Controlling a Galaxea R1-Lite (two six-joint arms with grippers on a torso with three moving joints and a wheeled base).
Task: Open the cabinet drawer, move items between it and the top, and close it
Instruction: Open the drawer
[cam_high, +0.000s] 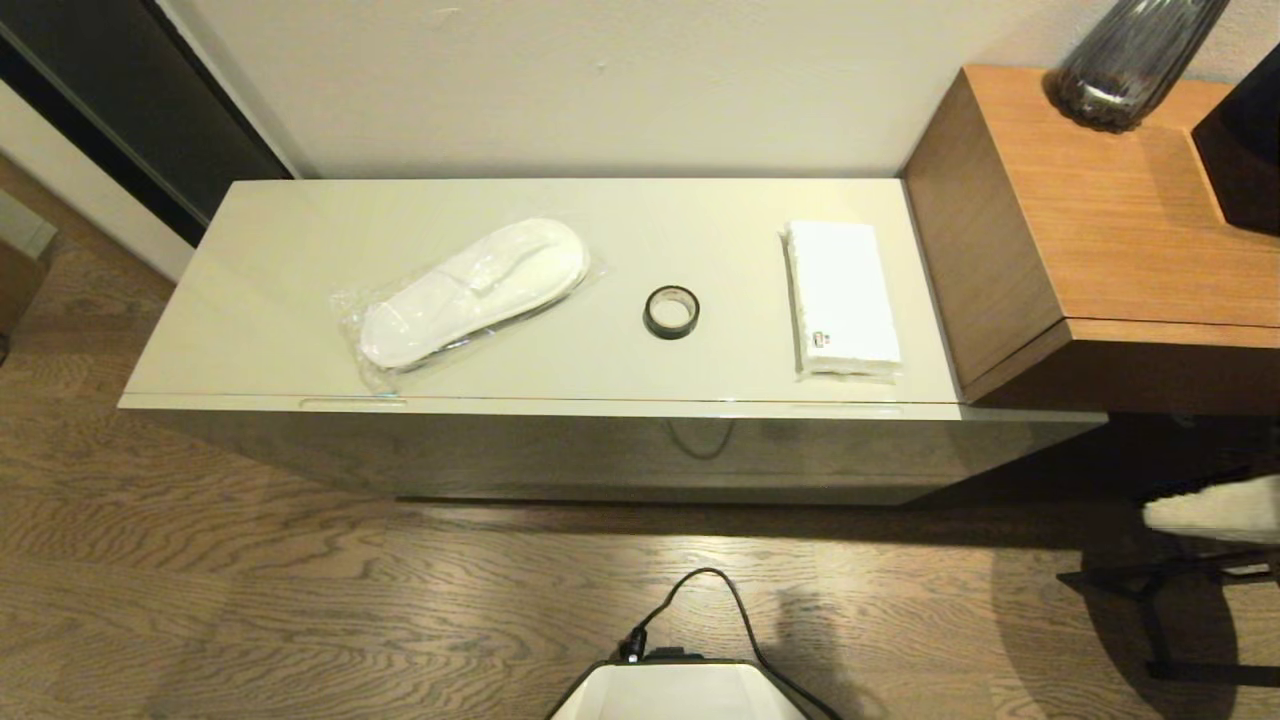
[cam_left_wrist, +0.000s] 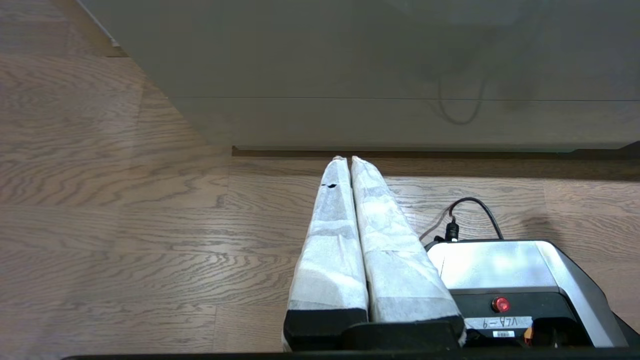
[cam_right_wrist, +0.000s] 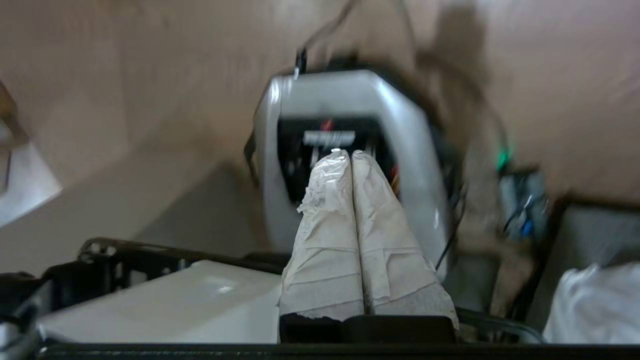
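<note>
Bagged white flat slippers (cam_high: 473, 292), black tape roll (cam_high: 671, 311) and white soft packet (cam_high: 841, 297) lie on glossy cream tabletop (cam_high: 260, 260); both grippers' fingers (cam_left_wrist: 345, 230) (cam_right_wrist: 350, 220) pressed together.

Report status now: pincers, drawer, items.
Left pincer, right pincer shut, empty, low. Drawer closed. Slippers, tape, packet on top.

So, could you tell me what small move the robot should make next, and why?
Probably bring the right tool up to the cabinet drawer: the drawer front sits flush and shut, the slippers, tape roll and white packet lie on the top, and both tools are shut and low.
</note>
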